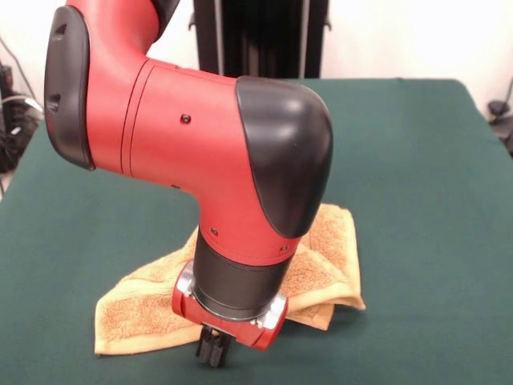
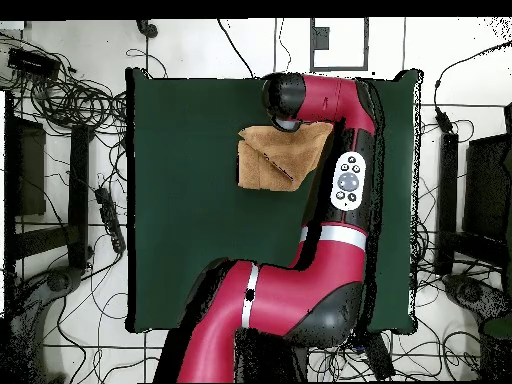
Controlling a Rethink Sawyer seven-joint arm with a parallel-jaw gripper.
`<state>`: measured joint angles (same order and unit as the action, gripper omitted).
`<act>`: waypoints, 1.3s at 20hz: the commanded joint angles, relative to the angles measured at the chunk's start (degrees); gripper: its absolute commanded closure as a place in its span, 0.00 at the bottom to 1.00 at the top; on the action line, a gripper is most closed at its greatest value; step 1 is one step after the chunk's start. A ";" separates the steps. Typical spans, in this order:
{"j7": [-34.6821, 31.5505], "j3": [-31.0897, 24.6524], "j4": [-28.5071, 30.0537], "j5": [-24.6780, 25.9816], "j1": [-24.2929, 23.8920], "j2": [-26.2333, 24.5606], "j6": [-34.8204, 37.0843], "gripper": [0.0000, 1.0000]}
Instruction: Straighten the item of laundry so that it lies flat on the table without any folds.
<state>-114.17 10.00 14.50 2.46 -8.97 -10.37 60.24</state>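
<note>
Towel (image 1: 321, 265) was nowhere near flat, a flap folded over, bunched toward the tabletop's (image 1: 433, 184) 12 o'clock edge. Gripper (image 1: 213, 351) sat right over it; the jaws were shut. Unfolding was all left.

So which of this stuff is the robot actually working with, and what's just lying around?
For the job:
- folded orange-tan terry towel
- dark green cloth-covered table
- black gripper on the red arm

Just lying about:
- tangled black cables on the floor
- black power strip
</note>
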 commanded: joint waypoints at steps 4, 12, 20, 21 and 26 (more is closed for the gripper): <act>4.08 -5.54 5.30 -0.11 2.24 -3.29 -2.39 1.00; 12.24 -7.71 8.19 -0.86 3.41 -0.13 -4.36 0.00; 15.39 -7.93 13.63 0.19 4.24 4.99 -7.13 0.00; 16.12 -8.29 12.54 0.13 4.02 4.44 -6.48 0.00; 16.68 -9.10 10.58 -1.19 3.87 4.89 -1.36 0.00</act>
<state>-114.17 8.87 18.43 2.49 -7.05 -6.01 56.57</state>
